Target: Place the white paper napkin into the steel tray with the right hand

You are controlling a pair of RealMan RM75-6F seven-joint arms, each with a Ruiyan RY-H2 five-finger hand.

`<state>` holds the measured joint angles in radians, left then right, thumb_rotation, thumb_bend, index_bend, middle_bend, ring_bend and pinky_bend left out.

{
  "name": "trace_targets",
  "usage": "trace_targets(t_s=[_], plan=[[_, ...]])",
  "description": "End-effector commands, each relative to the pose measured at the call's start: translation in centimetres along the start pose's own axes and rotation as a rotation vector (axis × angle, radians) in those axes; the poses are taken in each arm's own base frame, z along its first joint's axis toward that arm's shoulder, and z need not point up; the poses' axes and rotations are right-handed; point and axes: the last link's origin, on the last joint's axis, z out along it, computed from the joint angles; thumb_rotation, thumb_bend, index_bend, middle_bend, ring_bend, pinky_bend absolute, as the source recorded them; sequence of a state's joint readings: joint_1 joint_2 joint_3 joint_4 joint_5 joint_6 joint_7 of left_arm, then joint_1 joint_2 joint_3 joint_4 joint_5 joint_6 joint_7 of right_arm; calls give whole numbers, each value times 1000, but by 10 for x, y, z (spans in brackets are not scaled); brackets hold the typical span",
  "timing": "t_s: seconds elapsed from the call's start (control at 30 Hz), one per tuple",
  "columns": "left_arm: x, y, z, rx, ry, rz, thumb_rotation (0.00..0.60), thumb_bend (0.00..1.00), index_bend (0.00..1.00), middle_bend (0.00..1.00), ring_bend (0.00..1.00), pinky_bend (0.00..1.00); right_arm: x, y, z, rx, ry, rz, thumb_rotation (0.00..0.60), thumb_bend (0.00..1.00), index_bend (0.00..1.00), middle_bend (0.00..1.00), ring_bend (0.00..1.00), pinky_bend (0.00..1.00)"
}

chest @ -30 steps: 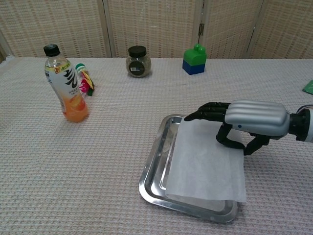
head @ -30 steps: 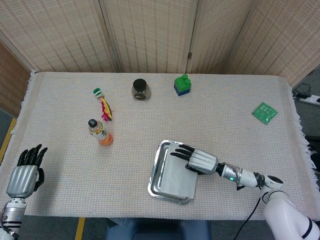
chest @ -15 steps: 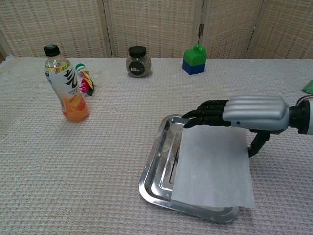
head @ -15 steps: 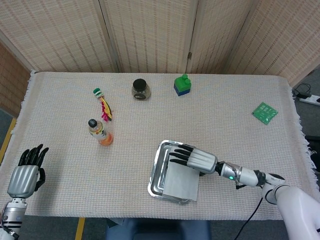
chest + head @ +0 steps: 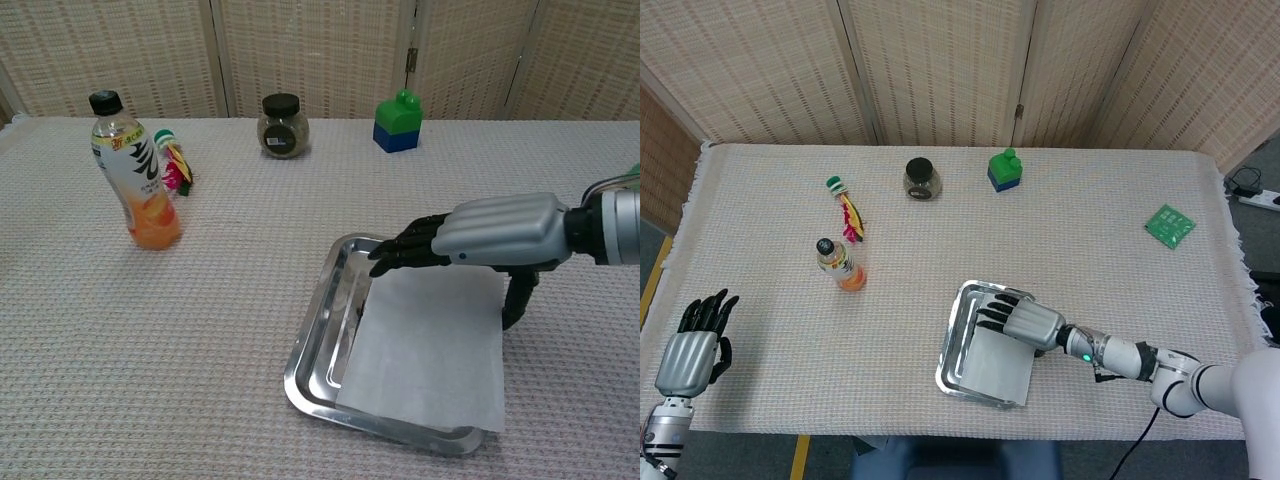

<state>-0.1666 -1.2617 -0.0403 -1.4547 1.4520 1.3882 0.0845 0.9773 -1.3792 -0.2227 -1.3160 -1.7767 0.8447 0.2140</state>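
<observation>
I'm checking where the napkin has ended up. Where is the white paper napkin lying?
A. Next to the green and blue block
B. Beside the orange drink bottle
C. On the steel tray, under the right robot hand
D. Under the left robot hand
C: the napkin lies across the steel tray, with the right robot hand over its far edge.

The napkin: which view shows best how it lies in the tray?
The chest view: the napkin covers most of the tray, its right corner over the rim, under the right hand. The head view shows it small, from above.
</observation>
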Motion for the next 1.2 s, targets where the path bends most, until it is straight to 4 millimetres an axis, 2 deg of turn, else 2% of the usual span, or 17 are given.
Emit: trace_targets(t_s=[0.03,0.37,0.53,0.73,1.2], plan=[[1,0,-1,-2,4,-4,600,863,63,0,0,0,22,0,7,-42,2,-76,600,294,0,0,0,0],[2,2,-2,-10,8,-14,600,864,64,0,0,0,25,1,19,-93,54,-233,600,294,0,0,0,0],[2,2,-2,-11,6,-16,600,863,65,0,0,0,19,-2,25,-93,36,-234,600,293,0,0,0,0],[3,2,-2,-10,8,-27,600,863,66,0,0,0,24,-11,34,-77,34,-215,600,294,0,0,0,0],[6,5,-6,-29,15,-40,600,864,73,0,0,0,29,-17,9,-135,-79,-251,600,293,0,0,0,0]])
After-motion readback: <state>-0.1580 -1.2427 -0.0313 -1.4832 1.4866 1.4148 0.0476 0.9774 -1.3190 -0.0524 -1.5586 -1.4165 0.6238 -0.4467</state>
